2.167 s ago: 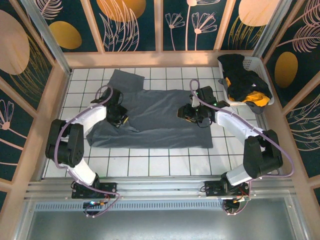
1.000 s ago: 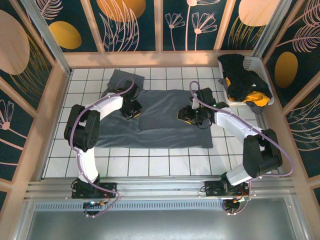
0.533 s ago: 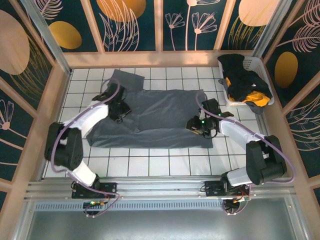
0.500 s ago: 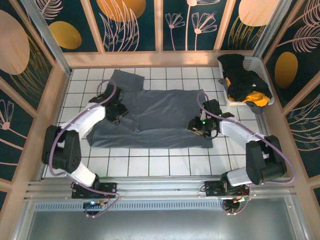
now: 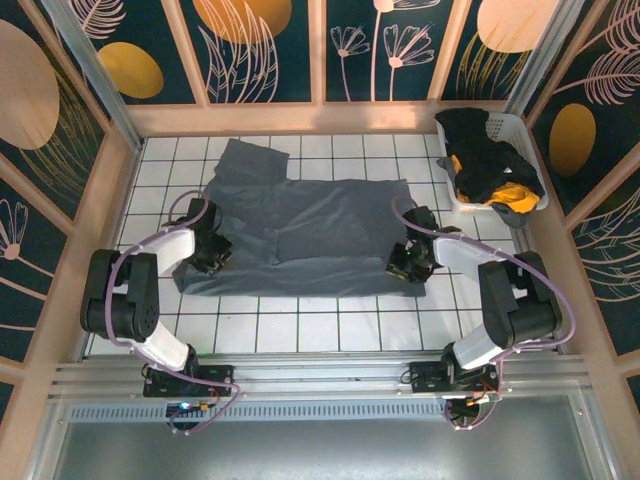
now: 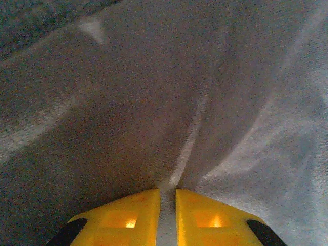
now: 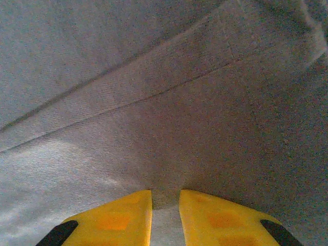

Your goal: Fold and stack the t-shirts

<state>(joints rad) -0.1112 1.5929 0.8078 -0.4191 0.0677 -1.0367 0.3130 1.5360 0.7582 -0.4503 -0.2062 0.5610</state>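
A slate-grey t-shirt (image 5: 320,230) lies spread flat on the white tiled table, one sleeve (image 5: 250,158) pointing to the far left. At the shirt's near left edge my left gripper (image 5: 207,256) is down on the cloth. In the left wrist view its yellow fingers (image 6: 130,218) stand almost together around a ridge of grey cloth (image 6: 184,148), gripper (image 6: 167,190) shut on it. My right gripper (image 5: 407,262) sits at the shirt's near right corner. Its yellow fingers (image 7: 120,218) also pinch a fold of the grey fabric (image 7: 169,128), gripper (image 7: 165,192) shut.
A white laundry basket (image 5: 497,126) stands at the back right corner, holding a black shirt (image 5: 480,150) and an orange-yellow one (image 5: 510,192). Wooden frame rails (image 5: 120,190) close the table on the left, back and right. Bare tiles (image 5: 300,325) run along the near side.
Both grippers have moved toward the near edge of the grey shirt, the left from the sleeve area, the right from mid-side to the corner. Their jaws have narrowed onto the cloth.
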